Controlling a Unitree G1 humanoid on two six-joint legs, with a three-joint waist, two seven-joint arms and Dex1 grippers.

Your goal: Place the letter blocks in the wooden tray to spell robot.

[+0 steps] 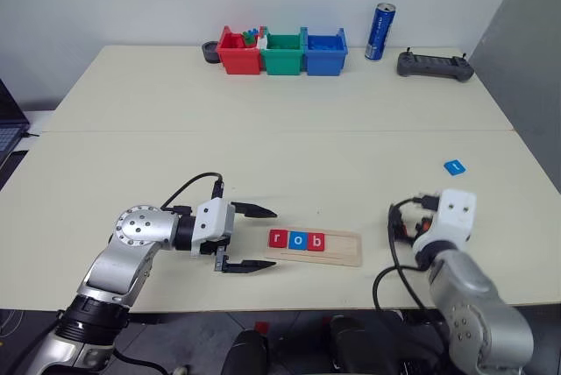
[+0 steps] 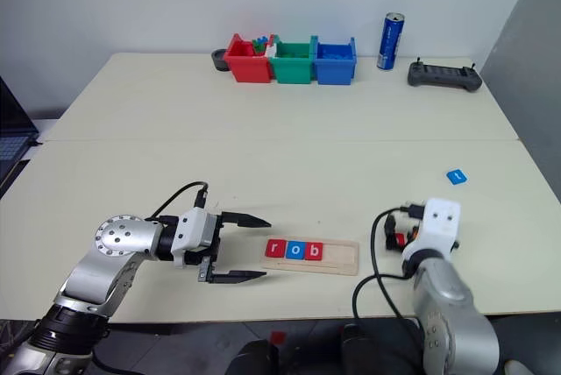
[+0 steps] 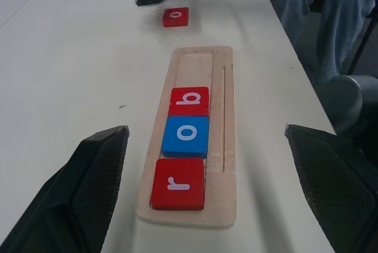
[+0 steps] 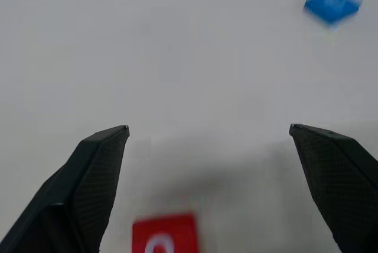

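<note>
Beside wooden tray (image 1: pixel 329 252), left gripper (image 1: pixel 254 238) level (jaws apart)

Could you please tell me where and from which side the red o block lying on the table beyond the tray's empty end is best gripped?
Grip the red o block across two opposite side edges, coming straight down from above. It lies flat and alone on the table, so only its thin edges offer a hold. The open right gripper hangs nearest, probably the one to use.
</note>
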